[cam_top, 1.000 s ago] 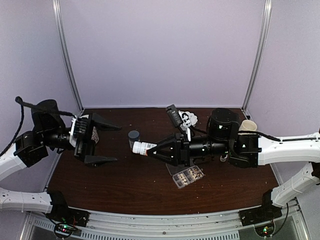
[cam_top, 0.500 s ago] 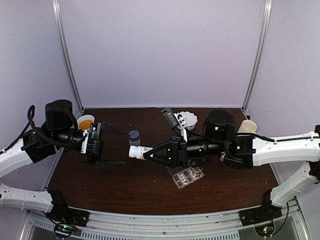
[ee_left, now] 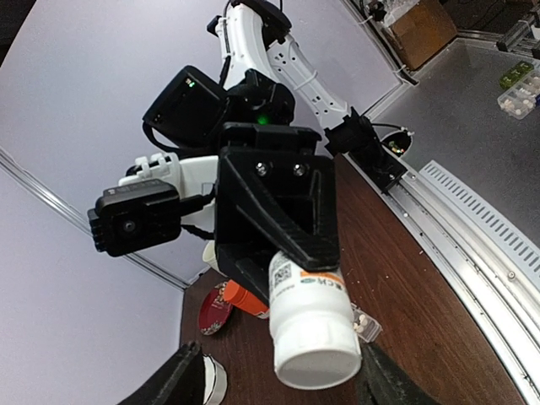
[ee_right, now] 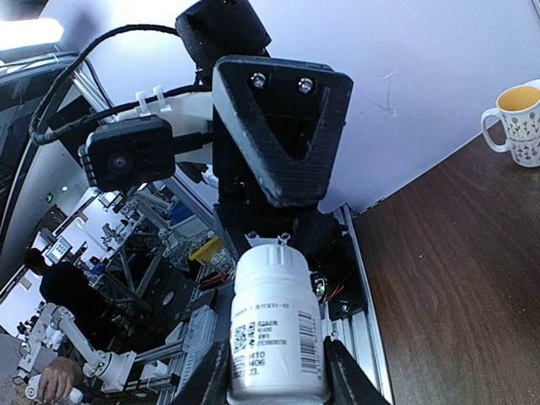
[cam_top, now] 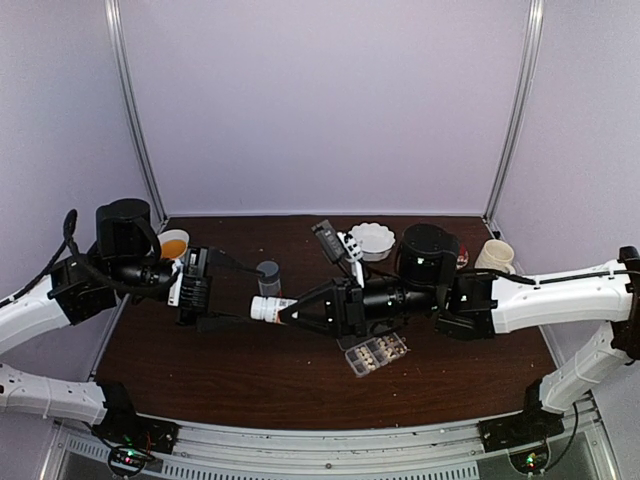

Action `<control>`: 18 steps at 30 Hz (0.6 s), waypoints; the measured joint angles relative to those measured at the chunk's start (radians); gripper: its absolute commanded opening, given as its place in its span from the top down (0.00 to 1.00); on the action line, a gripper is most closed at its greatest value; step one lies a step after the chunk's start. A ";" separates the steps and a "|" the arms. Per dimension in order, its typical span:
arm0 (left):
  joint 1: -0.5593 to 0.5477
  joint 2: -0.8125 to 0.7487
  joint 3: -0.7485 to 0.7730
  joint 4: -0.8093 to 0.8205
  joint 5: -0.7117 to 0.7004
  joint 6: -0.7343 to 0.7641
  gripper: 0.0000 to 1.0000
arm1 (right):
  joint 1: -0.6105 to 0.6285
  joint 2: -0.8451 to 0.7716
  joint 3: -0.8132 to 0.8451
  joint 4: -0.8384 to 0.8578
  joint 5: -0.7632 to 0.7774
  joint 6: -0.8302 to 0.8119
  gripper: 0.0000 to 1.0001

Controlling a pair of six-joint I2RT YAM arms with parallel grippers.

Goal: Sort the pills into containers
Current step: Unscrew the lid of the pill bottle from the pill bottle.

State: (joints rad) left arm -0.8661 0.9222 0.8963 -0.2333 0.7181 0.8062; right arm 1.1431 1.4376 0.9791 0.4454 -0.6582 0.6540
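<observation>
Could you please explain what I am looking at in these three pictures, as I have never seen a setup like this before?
These are two robot arms bolted at the near edge of a brown table. One picture comes from a fixed camera above and behind them; the other two come from a camera on each wrist, so each shows the opposite arm. The right end effector is shut on a white bottle, its cap end pointing towards the open left end effector. On the table lie a clear pill box holding pale pills, a small grey-topped container, a white bowl, a cup and a mug.
</observation>
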 measured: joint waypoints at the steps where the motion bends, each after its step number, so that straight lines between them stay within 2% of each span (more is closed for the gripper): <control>1: 0.000 0.001 0.000 0.000 0.000 0.000 0.43 | 0.000 0.003 0.000 0.000 0.000 0.002 0.92; 5: -0.002 0.008 0.002 -0.001 0.000 0.003 0.58 | -0.001 0.008 0.004 0.007 -0.001 0.006 0.91; 18: -0.005 0.021 0.017 -0.004 0.008 -0.018 0.89 | -0.008 0.008 0.013 0.027 -0.001 0.006 0.92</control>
State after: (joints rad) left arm -0.8707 0.9428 0.9134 -0.2371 0.7265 0.7887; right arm 1.1351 1.4456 0.9924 0.4725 -0.6590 0.6601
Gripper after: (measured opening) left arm 0.283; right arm 0.340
